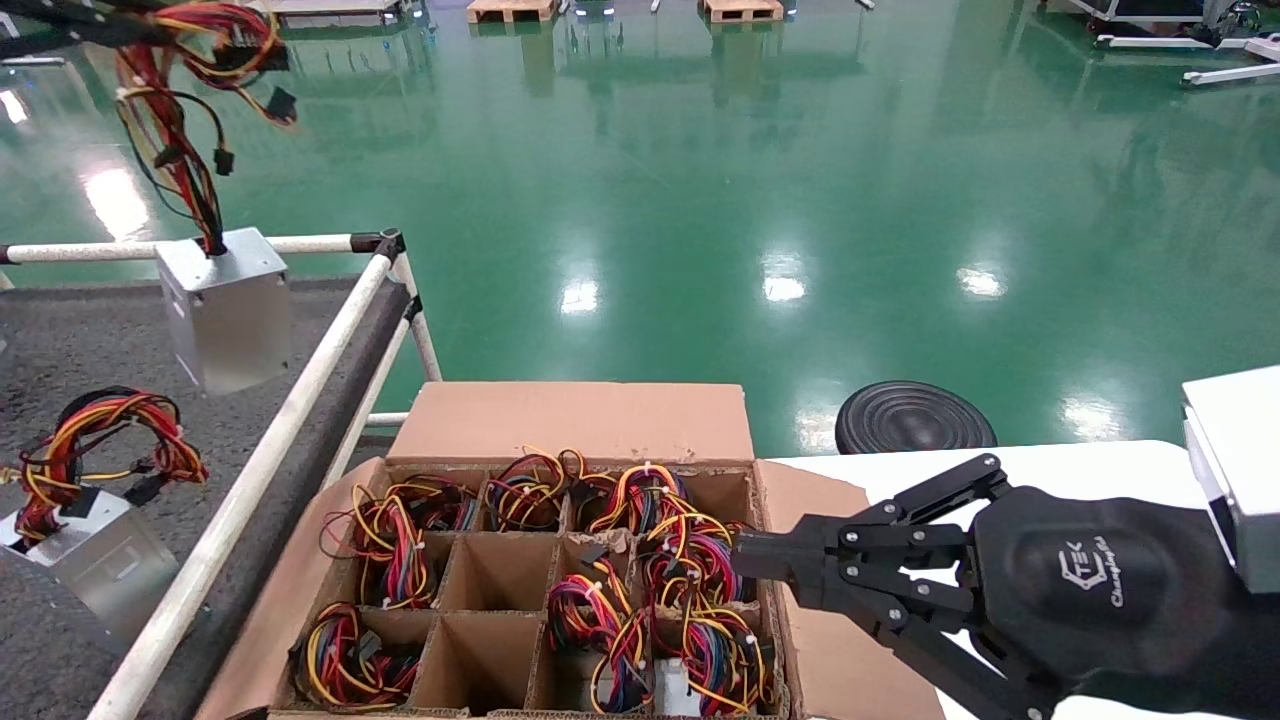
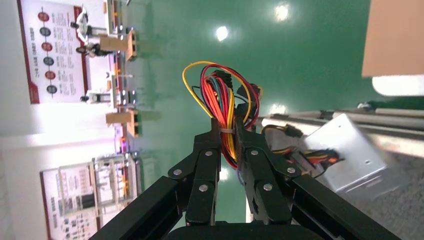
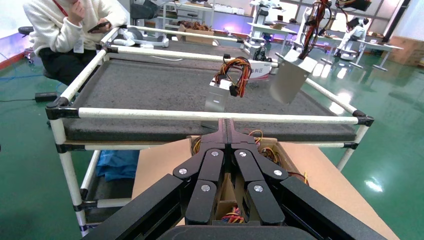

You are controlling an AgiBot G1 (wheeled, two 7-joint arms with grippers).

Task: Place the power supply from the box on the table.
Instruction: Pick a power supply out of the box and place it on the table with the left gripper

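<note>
A silver power supply [image 1: 225, 310] hangs by its red, yellow and black wires [image 1: 185, 90] above the dark grey table [image 1: 90, 330], just inside the corner of the white rail [image 1: 300, 385]. My left gripper [image 2: 227, 131] is shut on that wire bundle, and the metal case [image 2: 350, 152] dangles below it. The brown box [image 1: 575, 420] stands in front of me with wire bundles in several cells. My right gripper [image 1: 745, 555] is shut with nothing in it, hovering over the box's right edge.
Another power supply [image 1: 85, 555] with coiled wires lies on the table at the left. A white tabletop [image 1: 1050, 465] carries the box, with a black round object [image 1: 915, 418] behind it. A seated person [image 3: 65, 35] is beyond the table's far side.
</note>
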